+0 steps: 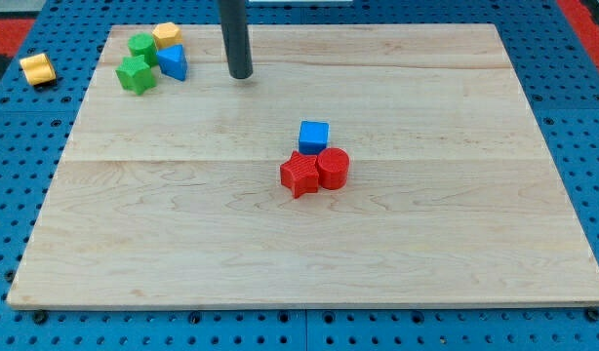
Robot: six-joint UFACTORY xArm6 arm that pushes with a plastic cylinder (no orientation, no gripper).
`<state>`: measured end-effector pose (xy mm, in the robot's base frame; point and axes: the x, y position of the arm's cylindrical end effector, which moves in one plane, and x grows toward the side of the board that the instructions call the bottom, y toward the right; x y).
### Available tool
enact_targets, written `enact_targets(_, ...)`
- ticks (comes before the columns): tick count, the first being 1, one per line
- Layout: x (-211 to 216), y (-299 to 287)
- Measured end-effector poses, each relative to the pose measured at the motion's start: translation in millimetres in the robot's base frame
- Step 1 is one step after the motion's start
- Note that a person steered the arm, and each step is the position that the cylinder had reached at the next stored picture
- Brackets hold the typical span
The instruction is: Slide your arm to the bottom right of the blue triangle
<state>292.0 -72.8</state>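
The blue triangle [173, 62] lies near the board's top left corner, in a cluster with a yellow block [166, 36], a green block [141, 46] and a green star [136, 75]. My dark rod comes down from the view's top, and my tip [240, 75] rests on the board to the right of the blue triangle, slightly lower in the view, about a block's width and a half away from it. It touches no block.
A blue cube [314, 136], a red star [299, 175] and a red cylinder [333, 168] sit together near the board's middle. A yellow block [36, 69] lies off the wooden board [134, 244], on the blue pegboard at the view's left.
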Motion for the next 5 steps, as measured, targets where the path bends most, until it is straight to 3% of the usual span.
enact_targets(5,8.8,-6.3)
